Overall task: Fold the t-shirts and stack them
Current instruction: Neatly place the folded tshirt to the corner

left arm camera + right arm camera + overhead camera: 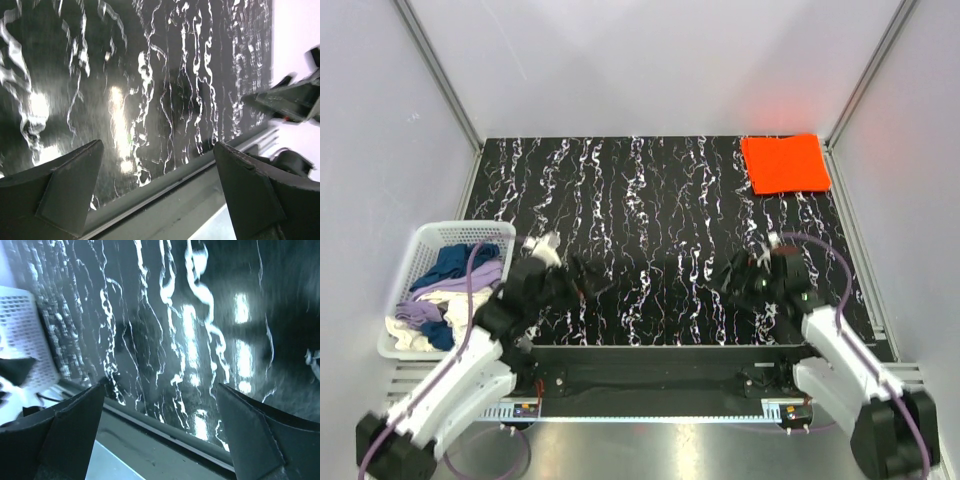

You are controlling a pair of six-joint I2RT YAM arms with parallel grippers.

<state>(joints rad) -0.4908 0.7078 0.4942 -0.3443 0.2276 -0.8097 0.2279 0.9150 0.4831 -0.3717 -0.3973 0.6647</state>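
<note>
Both spread wide and empty, left gripper (588, 280) and right gripper (733, 275) low over the near table (660, 200) edge, unfolded t-shirts (450, 270) heaped in white basket (420, 240) on the left, orange t-shirt (785, 164) folded flat in far right corner

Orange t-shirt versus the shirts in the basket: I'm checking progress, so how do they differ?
The orange t-shirt is folded into a flat rectangle; the basket shirts are a crumpled heap. The orange t-shirt lies on the table, far right corner; the basket shirts sit in the white basket at near left. Neither is being held.
</note>
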